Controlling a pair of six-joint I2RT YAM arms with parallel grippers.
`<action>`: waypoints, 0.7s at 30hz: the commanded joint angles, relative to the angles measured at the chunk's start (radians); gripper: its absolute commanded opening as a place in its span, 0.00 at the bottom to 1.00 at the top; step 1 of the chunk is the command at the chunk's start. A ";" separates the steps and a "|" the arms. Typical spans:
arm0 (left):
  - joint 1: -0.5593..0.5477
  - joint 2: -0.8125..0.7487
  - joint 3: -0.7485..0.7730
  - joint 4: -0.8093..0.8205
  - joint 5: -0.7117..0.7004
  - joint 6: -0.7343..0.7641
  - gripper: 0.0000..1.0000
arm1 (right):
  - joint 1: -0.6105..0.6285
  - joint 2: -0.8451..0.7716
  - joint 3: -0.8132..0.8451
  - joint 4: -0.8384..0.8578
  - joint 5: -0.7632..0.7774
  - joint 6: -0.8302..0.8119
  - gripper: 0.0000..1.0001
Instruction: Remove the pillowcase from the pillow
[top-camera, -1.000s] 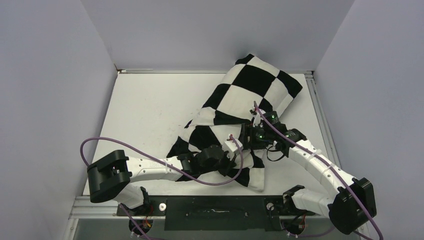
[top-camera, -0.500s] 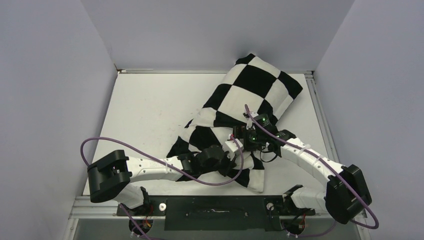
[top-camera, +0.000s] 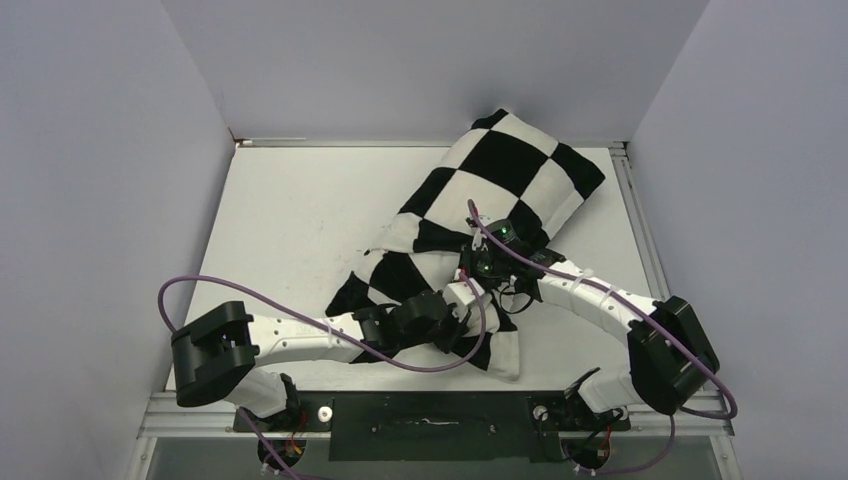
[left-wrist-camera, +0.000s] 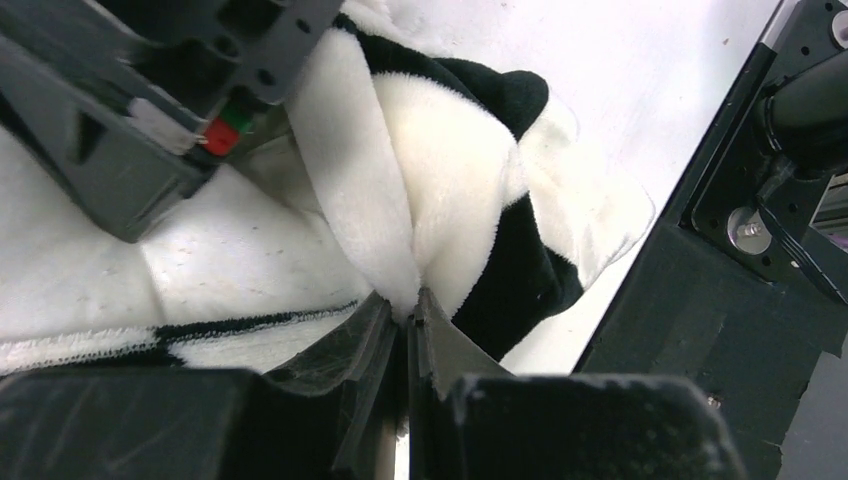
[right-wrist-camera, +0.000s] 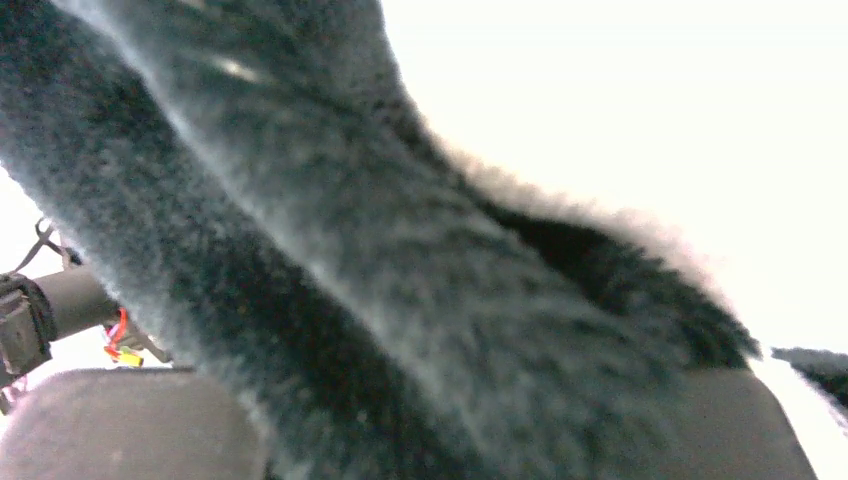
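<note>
Seen from above, the black-and-white checkered pillowcase (top-camera: 520, 175) lies aslant across the pale desk (top-camera: 300, 220). Its plump, filled part sits toward 1 o'clock, against the back wall, and a flatter, crumpled tail trails down toward 6 o'clock, near the arm bases. Both arms reach into that slack tail at the middle of the desk. The left arm comes in from 8 o'clock and the right arm from 4 o'clock, and their heads are close together. In the left wrist view, the left pincer (left-wrist-camera: 408, 312) is closed to a thin slit on a raised fold of plush fabric, where a white square meets a black one. The right pincer (top-camera: 472, 272) is pressed into the cloth just toward 12 o'clock of the left one. Its own camera shows only blurred dark fur filling the view, but it is nearly closed and most likely holds cloth. We see no bare stretch that is clearly the pillow. From the bulge at the far end, we judge that the pillow is still inside the cover. The near end looks loosened and emptied, and most of the pulling off remains to be done.
</note>
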 joint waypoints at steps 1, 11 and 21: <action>-0.052 -0.026 -0.001 -0.010 0.069 -0.011 0.08 | 0.020 0.033 0.111 0.194 -0.021 0.073 0.05; -0.100 0.002 0.025 -0.011 0.056 0.009 0.08 | 0.024 0.087 0.279 0.337 -0.030 0.138 0.05; -0.143 0.056 0.031 -0.052 -0.028 0.021 0.08 | -0.057 0.074 0.406 0.334 -0.062 0.144 0.05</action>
